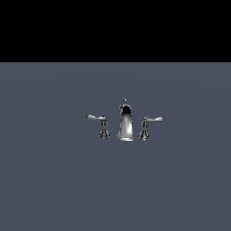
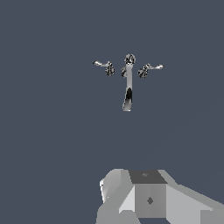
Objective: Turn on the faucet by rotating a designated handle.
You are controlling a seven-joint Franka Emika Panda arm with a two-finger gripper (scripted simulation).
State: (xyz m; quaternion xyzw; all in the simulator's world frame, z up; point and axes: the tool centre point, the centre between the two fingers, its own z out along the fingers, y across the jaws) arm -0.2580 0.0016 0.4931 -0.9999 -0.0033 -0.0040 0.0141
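Chrome faucet (image 1: 126, 122) stands on grey floor (image 1: 54, 180); its handles sit at the spout's 9 and 3 o'clock. Gripper (image 2: 148, 197) is cut off in wrist view: fingers unseen, spread unknowable.

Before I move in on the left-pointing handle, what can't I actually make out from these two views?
- Gripper: absent from the exterior view; wrist view's edge cuts off its fingertips, so open or shut is unclear.
- Handle: too small in both views to judge its rotation.
- Spout: outlet and any water unreadable.
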